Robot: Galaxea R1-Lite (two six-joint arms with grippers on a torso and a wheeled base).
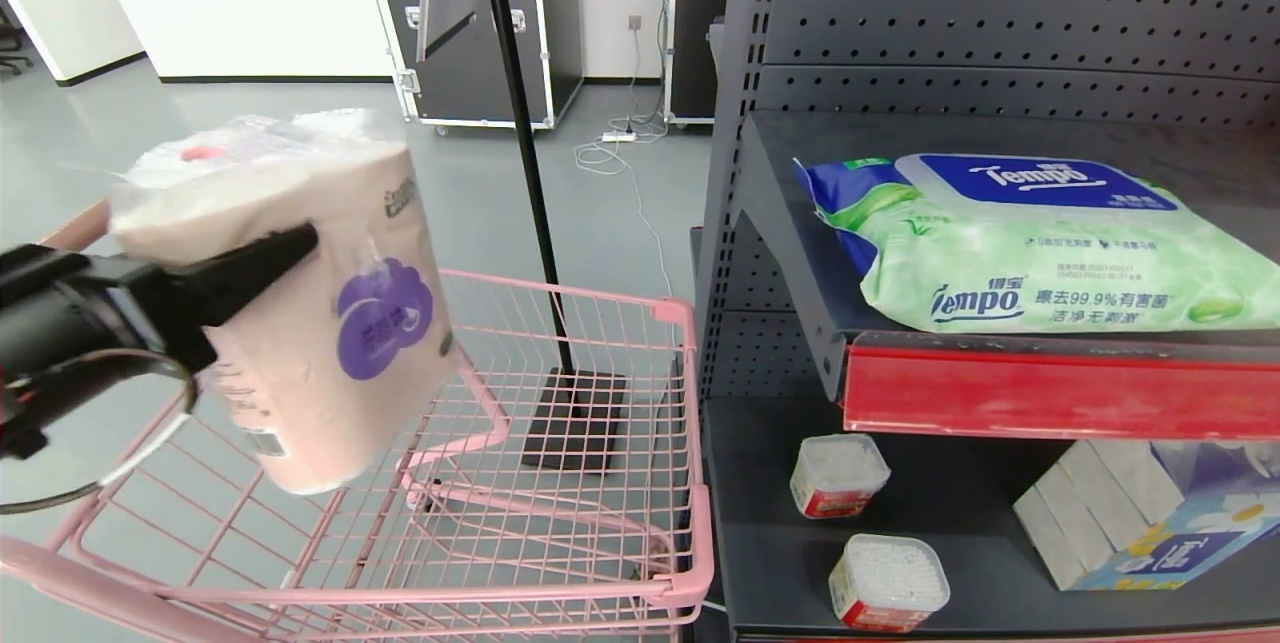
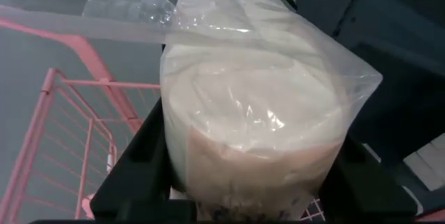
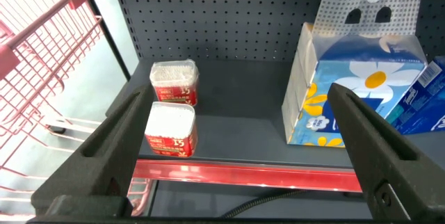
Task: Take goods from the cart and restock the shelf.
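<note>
While the pack of toilet rolls [image 1: 330, 343] hangs over the cart [image 1: 690, 403], clamped in your left hand [image 2: 250, 182], swing it toward the shelf [image 1: 900, 128], keeping it above the cart's rim. Set it on bare board beside the wipes [image 1: 1050, 243] before letting go; your right hand [image 3: 240, 95] sits spread open at the lower shelf [image 1: 760, 483].

The wipes pack [image 1: 1050, 253] and tissue pack [image 1: 1150, 513] are cut off at the frame's right edge; at left, the toilet roll pack [image 1: 330, 323] hides part of the cart [image 1: 703, 523].
</note>
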